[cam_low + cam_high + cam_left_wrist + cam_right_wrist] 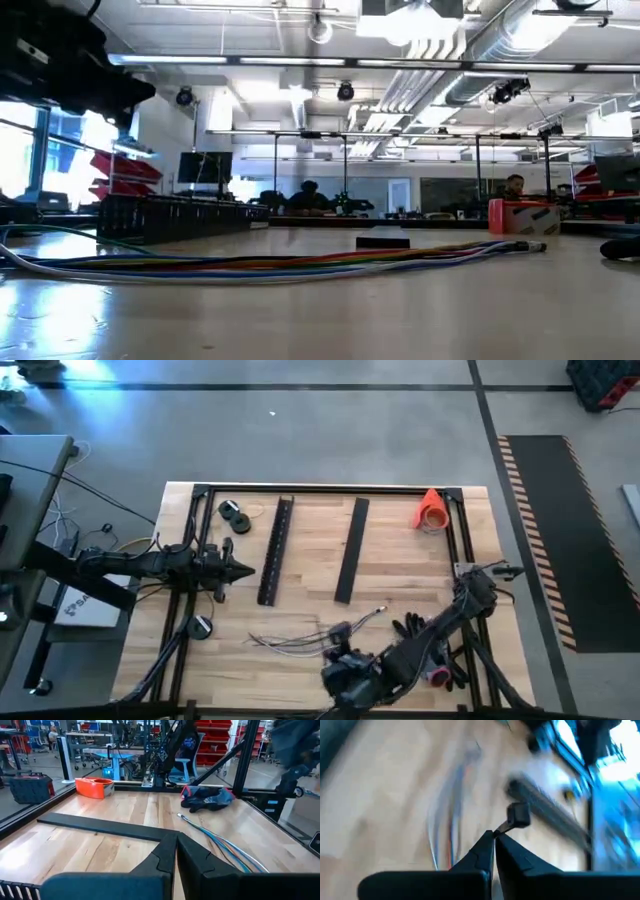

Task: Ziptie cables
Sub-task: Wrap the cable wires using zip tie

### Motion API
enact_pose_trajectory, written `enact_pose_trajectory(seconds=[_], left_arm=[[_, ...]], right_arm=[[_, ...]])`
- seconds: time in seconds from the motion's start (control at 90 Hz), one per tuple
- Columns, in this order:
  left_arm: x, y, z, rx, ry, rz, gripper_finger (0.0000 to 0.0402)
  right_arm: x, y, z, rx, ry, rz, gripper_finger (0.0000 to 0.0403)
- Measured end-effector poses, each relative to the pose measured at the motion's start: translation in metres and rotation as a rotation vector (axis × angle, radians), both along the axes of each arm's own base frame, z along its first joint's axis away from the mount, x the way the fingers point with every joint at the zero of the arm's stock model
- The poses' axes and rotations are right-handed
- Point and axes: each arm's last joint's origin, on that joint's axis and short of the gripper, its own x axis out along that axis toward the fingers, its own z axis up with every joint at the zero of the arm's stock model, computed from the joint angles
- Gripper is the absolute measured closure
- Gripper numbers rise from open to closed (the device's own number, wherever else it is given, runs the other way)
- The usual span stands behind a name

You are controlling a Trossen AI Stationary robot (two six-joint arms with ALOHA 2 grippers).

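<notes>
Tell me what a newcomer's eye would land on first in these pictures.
Likely the cables, a loose fan of thin wires on the table's near side, with the right gripper at their right end, its fingers pinching a small black tab. Next the two black bars lying mid-table and the orange tape roll in the far right corner. The left gripper waits shut by the left edge.

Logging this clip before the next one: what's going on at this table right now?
The right gripper, low at the table's near edge, is shut on a small black zip tie beside the loose bundle of thin multicoloured cables. The cables lie untied on the wooden table. The left gripper waits, shut and empty, beside the two long black bars.
</notes>
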Motion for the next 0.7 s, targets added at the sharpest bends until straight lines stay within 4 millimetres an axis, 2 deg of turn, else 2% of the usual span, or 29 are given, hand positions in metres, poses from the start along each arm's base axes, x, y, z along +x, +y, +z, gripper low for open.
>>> enact_pose_trajectory(seconds=[0.189,0.367,0.478,0.589,0.7], left_arm=[[0.0,0.0,0.0,0.0,-0.001,0.0,0.0402],[0.0,0.0,0.0,0.0,-0.002,0.001,0.0402],[0.0,0.0,0.0,0.0,-0.001,0.001,0.0402],[0.0,0.0,0.0,0.0,-0.002,0.001,0.0402],[0.0,0.0,0.0,0.0,-0.002,0.001,0.0402]], right_arm=[[-0.041,0.002,-0.024,0.058,-0.025,-0.104,0.0403],[-0.081,-0.002,-0.018,0.175,-0.131,-0.135,0.0403],[-0.101,-0.009,-0.026,0.252,-0.137,-0.153,0.0403],[-0.106,-0.009,-0.049,0.328,-0.084,-0.073,0.0402],[-0.094,-0.01,-0.077,0.467,0.052,0.101,0.0387]])
